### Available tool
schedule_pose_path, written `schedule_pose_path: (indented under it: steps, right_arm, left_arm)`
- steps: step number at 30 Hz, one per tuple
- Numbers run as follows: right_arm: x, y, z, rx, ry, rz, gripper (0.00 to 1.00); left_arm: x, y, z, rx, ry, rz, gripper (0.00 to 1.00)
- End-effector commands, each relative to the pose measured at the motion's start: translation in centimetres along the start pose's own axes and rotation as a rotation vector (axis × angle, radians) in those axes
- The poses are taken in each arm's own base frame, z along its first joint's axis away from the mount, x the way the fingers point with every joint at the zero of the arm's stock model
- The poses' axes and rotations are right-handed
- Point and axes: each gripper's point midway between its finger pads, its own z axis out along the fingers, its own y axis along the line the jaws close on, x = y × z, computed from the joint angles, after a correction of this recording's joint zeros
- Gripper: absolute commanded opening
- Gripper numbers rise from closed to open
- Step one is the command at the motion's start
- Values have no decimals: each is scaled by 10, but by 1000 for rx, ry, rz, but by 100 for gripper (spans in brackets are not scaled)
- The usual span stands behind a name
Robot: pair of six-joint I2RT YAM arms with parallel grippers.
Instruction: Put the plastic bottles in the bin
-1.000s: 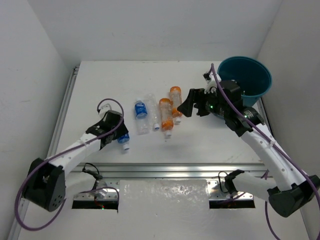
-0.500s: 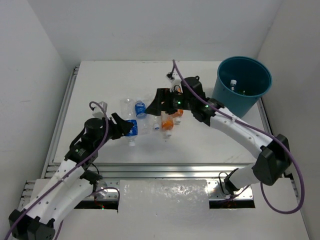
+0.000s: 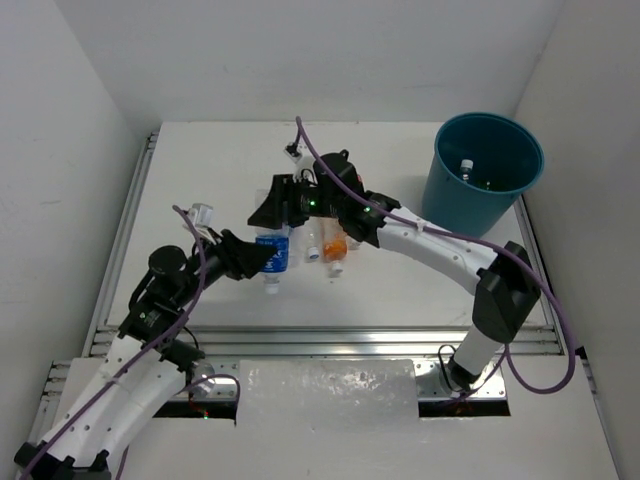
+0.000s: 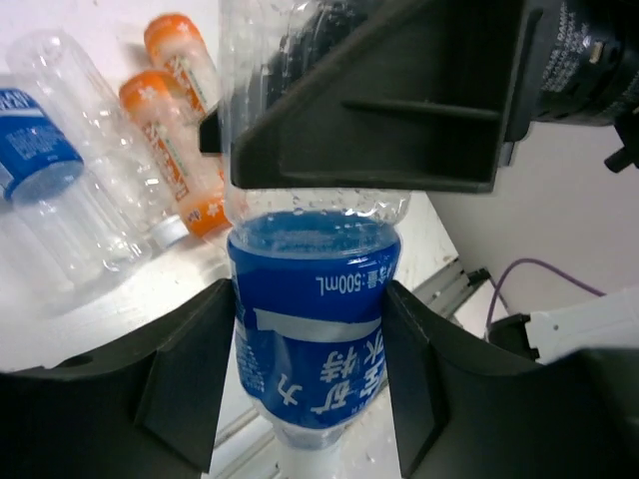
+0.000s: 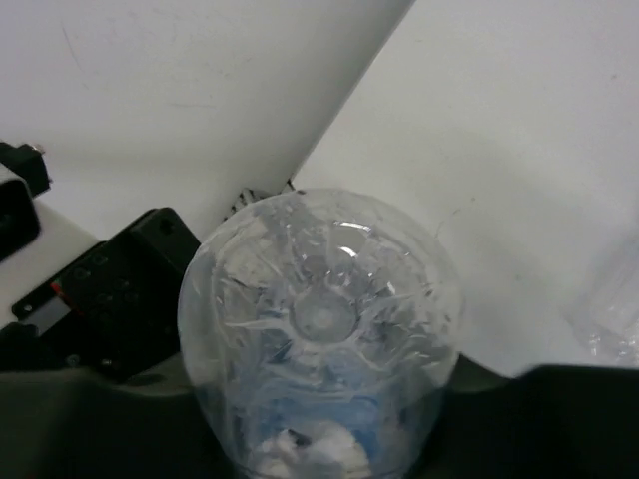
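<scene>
Right hand (image 3: pixel 268 208) is now swung away from the bin (image 3: pixel 462 205) onto the blue-label bottle (image 4: pixel 312 329) clamped in the left hand (image 4: pixel 305 359); right hand has closed on it too.

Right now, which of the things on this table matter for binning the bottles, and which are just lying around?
Job:
- blue-label bottle in the left gripper
- second blue-label bottle, clear bottle and orange bottles on the table
- bin, with a capped bottle inside

Not the job:
- purple cable
- metal rail
</scene>
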Motion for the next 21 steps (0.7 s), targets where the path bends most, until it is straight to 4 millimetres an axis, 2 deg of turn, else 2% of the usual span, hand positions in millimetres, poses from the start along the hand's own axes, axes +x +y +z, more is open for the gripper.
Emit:
schedule_pose_path:
  steps: [1, 2, 3, 4, 5, 6, 7, 8, 9, 10, 11, 12, 13, 14, 15, 16, 17, 19, 20, 21]
  right_arm:
    - [-23, 28, -6, -78, -74, -46, 24]
    - [-25, 26, -11, -59, -89, -50, 0]
    - [-33, 21, -24, 1, -123, -73, 0]
    - [-59, 20, -41, 47, -193, -120, 0]
    - [-53, 18, -48, 68, -167, -129, 0]
    - [-81, 8, -65, 135, -235, -140, 0]
    - [-87, -6, -80, 208, -235, -133, 0]
    - [-104, -14, -99, 264, -276, -161, 0]
    - [-140, -17, -137, 327, -377, -181, 0]
    - [-153, -36, -164, 463, -422, -178, 0]
    - [-186, -40, -202, 566, -513, -243, 0]
    - [-203, -44, -229, 653, -567, -273, 0]
    - [-214, -60, -261, 818, -614, -286, 0]
    - [-237, -62, -299, 941, -674, -359, 0]
    - [-249, -76, -329, 1092, -725, -363, 0]
    - [-257, -82, -349, 1160, -753, -370, 0]
    - [-267, -95, -384, 1268, -784, -378, 0]
    - [-278, -112, -423, 1442, -852, -375, 0]
    - [-278, -127, -449, 1545, -842, -383, 0]
    - [-280, -135, -461, 1594, -853, -380, 0]
  left_arm:
    - [-11, -12, 2, 35, -18, 43, 30]
    - [-23, -7, 2, -18, -53, 47, 49]
    - [-27, -3, -1, -66, -45, 52, 95]
    - [-26, 15, -3, -172, -33, 52, 100]
    - [-30, 21, -5, -220, -37, 58, 100]
    - [-34, 26, -8, -264, -44, 60, 100]
    - [-45, 26, -13, -306, -64, 62, 100]
    - [-43, 47, -20, -428, -57, 51, 100]
    - [-45, 52, -23, -466, -63, 51, 100]
    - [-42, 66, -27, -537, -61, 52, 100]
    - [-42, 72, -29, -567, -65, 47, 100]
    - [-38, 79, -30, -600, -63, 42, 100]
    - [-34, 89, -30, -642, -55, 31, 100]
    - [-32, 91, -29, -649, -46, 31, 100]
    - [-32, 91, -27, -647, -40, 31, 100]
    - [-30, 94, -24, -655, -28, 32, 100]
    - [-28, 96, -22, -661, -20, 31, 100]
    - [-19, 103, -17, -677, 14, 31, 100]
    - [-17, 105, -16, -682, 26, 29, 100]
    - [-16, 104, -14, -677, 38, 30, 100]
